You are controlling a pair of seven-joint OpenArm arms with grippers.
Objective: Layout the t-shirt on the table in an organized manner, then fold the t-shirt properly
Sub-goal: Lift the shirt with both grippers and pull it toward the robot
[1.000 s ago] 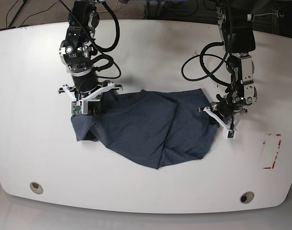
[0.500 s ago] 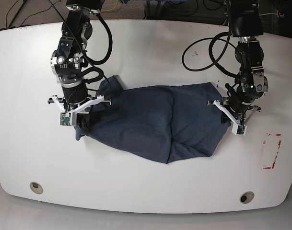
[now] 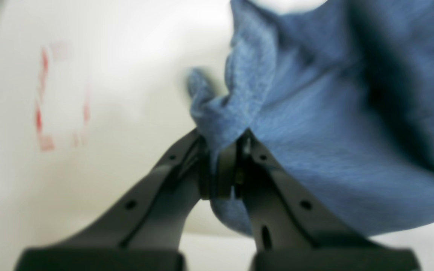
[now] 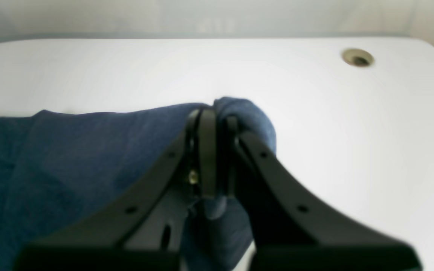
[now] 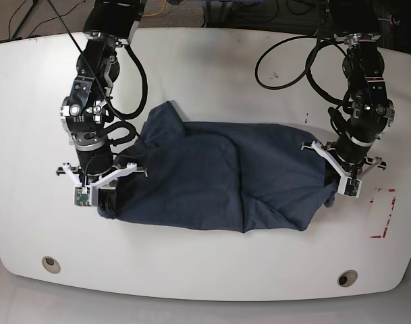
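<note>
Across the middle of the table [image 5: 212,61] lies the t-shirt [image 5: 218,179], stretched between my grippers: my left gripper [image 3: 222,165] pinches its right-frame edge, my right gripper [image 4: 217,150] its left-frame edge.

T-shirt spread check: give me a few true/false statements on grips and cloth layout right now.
1. The left gripper is shut on the t-shirt. True.
2. The right gripper hangs open above bare table. False: it is shut on a bunched edge of the shirt.
3. The shirt lies flat with white lettering facing up. False: it is wrinkled and folded over itself, and no lettering shows.
4. The shirt spans between the two grippers across the middle of the table. True.
5. The red-taped mark is covered by the shirt. False: it lies bare, beside the left gripper's end of the shirt.
</note>
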